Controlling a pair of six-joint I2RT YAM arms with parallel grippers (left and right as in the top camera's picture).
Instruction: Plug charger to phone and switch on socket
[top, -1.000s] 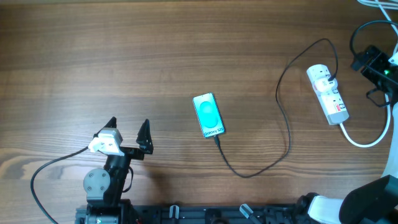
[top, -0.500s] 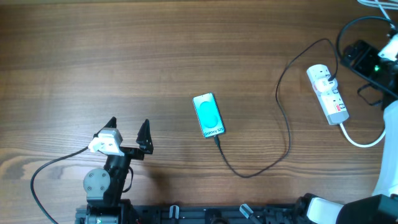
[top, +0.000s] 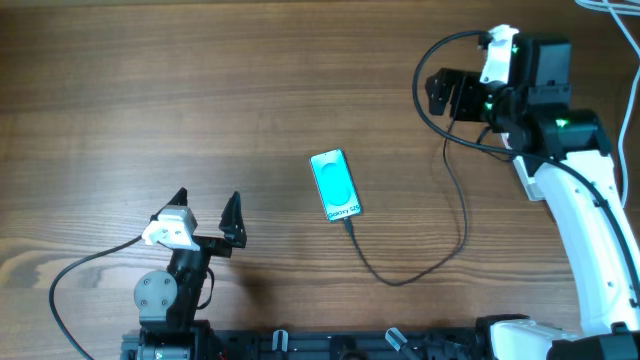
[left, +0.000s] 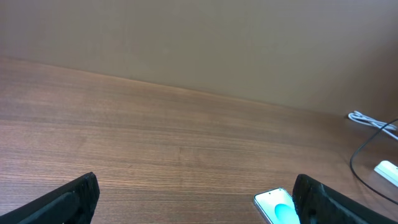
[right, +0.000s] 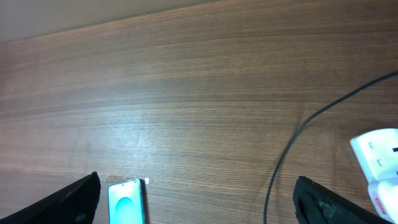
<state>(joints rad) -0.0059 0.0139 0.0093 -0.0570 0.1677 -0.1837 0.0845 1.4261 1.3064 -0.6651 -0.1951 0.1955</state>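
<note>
The right gripper (right: 196, 180) is spread to its full width, holding and touching nothing. It hangs above the table (top: 150, 80), beyond the phone (top: 334, 185) and well off to its right. The left gripper (top: 207, 198) is just as wide and empty, to the phone's left on the robot's side. The charger (top: 400, 281) meets the phone's white-band end and loops away to its right. The socket (right: 380, 163) lies right of the phone, past the cable, and the right arm hides it in the overhead view.
</note>
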